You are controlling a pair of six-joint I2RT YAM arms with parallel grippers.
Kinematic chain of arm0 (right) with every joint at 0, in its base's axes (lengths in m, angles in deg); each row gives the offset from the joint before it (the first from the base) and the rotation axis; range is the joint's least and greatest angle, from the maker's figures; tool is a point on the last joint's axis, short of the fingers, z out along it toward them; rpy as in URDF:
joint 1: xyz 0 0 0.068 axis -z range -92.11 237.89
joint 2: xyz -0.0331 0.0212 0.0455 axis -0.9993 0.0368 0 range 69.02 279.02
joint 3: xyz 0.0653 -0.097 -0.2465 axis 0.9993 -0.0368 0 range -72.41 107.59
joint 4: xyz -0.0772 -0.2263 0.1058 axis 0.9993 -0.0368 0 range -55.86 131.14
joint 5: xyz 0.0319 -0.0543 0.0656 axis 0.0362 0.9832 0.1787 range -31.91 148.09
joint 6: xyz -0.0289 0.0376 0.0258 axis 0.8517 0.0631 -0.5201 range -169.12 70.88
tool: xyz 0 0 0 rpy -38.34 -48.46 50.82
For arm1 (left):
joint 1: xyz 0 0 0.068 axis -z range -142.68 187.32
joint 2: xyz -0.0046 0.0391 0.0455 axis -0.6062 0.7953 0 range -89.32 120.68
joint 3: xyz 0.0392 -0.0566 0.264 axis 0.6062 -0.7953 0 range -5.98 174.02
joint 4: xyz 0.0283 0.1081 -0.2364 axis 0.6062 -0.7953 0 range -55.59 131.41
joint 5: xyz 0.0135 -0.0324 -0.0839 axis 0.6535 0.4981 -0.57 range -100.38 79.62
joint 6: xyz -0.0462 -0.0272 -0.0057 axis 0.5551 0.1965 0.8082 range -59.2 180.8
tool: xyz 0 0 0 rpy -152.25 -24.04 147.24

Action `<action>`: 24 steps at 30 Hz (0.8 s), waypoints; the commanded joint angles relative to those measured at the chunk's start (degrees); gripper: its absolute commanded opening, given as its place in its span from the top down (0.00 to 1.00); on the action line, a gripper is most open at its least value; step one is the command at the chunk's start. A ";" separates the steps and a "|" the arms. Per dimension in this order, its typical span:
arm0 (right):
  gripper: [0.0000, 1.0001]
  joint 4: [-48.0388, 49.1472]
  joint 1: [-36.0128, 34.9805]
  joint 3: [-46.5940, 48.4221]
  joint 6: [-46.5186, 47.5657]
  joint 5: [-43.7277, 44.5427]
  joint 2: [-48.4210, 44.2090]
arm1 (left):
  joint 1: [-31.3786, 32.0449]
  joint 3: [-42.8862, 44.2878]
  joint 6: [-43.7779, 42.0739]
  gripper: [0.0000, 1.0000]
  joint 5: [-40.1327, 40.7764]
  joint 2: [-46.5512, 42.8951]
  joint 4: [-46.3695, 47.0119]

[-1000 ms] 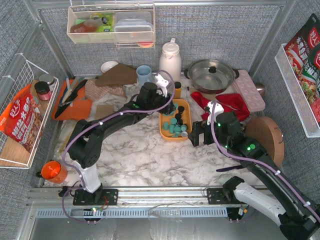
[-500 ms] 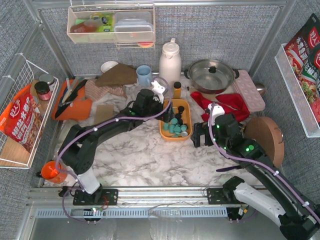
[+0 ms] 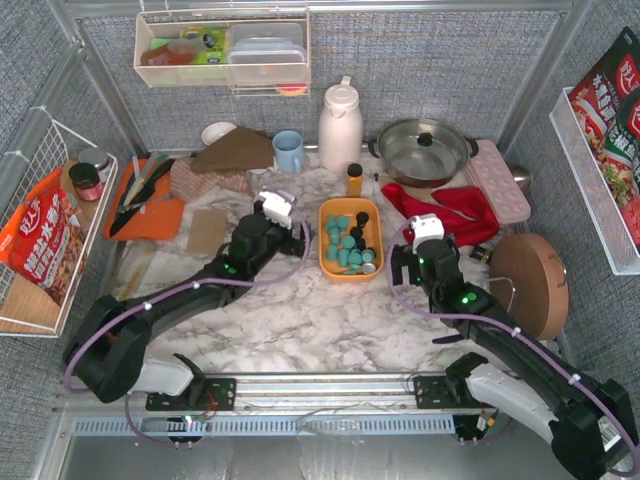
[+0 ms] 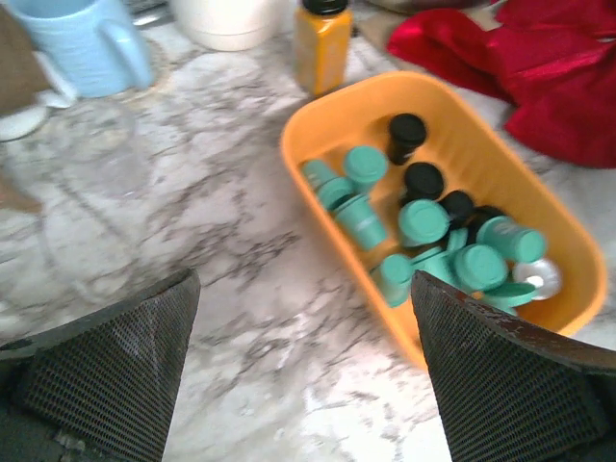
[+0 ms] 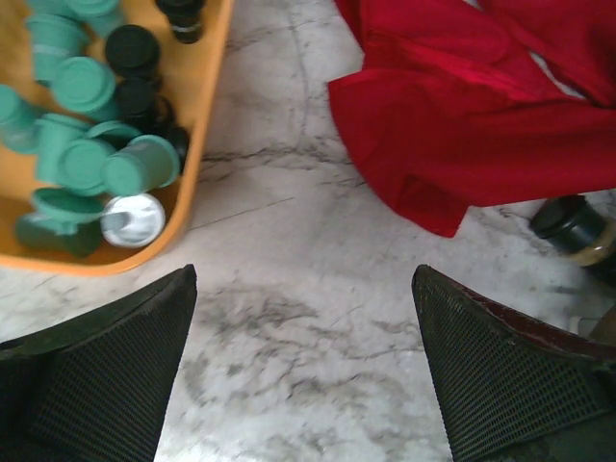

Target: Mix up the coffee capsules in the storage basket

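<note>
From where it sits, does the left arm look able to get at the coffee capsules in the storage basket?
Probably yes: the left end effector is open just beside the storage basket, whose coffee capsules lie uncovered with nothing between.

This is a robot test cell dressed as a kitchen counter, not a working kitchen. Grey textured wall panels (image 3: 430, 70) in a metal frame box in a marble-patterned tabletop (image 3: 300, 310). An aluminium rail (image 3: 330, 385) behind the jaws carries both arm bases. The props are kitchenware. Ahead of the left gripper (image 4: 303, 318) jaws stand a blue mug (image 4: 82, 43) and a white thermos jug (image 3: 340, 115). Ahead of the right gripper (image 5: 303, 318) jaws lie a red cloth (image 5: 462, 106), a lidded steel pot (image 3: 420, 150) and a pink egg tray (image 3: 497, 180). White wire racks (image 3: 70, 140), well out to either side of the jaws, hold snack bags (image 3: 40, 245).
</note>
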 commanded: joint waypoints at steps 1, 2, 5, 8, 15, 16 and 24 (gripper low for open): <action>0.01 18.60 2.56 -4.20 6.52 3.92 2.75 | -0.08 -8.21 -9.28 0.00 9.65 -4.71 13.75; 0.01 20.06 3.61 -4.63 6.39 3.93 4.17 | -0.10 -11.83 -11.14 0.00 11.12 -5.98 18.03; 0.01 22.86 7.82 -4.37 5.36 3.63 9.52 | -0.25 -19.47 -16.49 0.00 18.52 -9.38 28.52; 0.01 25.17 11.94 -3.91 4.42 2.34 14.50 | -1.44 -23.55 -18.54 0.00 26.54 -12.21 31.91; 0.01 39.29 17.72 -7.42 6.23 -1.33 24.72 | -7.81 -29.13 -18.21 0.00 37.29 -17.77 31.78; 0.01 41.49 18.22 -8.29 6.23 -1.79 25.82 | -9.32 -30.34 -18.15 0.00 37.22 -17.97 32.35; 0.01 48.12 20.83 -9.73 7.34 -5.56 28.73 | -19.58 -37.60 -13.14 0.00 32.44 -13.78 43.51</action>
